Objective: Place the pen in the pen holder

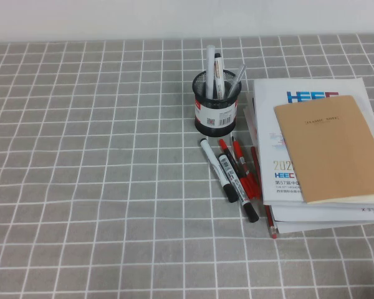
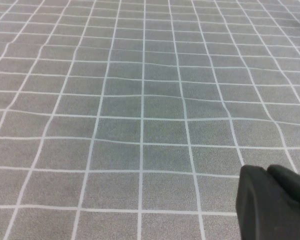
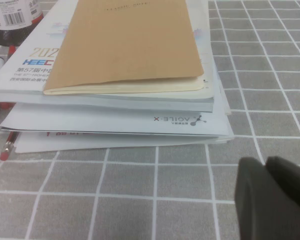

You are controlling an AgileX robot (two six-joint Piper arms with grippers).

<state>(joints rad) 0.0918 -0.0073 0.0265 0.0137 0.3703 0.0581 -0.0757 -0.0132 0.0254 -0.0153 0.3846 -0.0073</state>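
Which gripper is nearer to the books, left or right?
Right. The right gripper sits just beside the books; the left gripper sees only bare cloth.

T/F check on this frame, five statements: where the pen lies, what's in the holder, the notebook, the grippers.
1. The pen lies on the table in front of the pen holder. True.
2. The pen holder is empty. False: several pens already stand in it.
3. A tan notebook tops the stack of booklets. True.
4. The right gripper grips the pen. False: it hangs over bare tablecloth beside the stack, holding nothing visible.
5. The left gripper is above the red pens. False: its wrist view shows only tablecloth.
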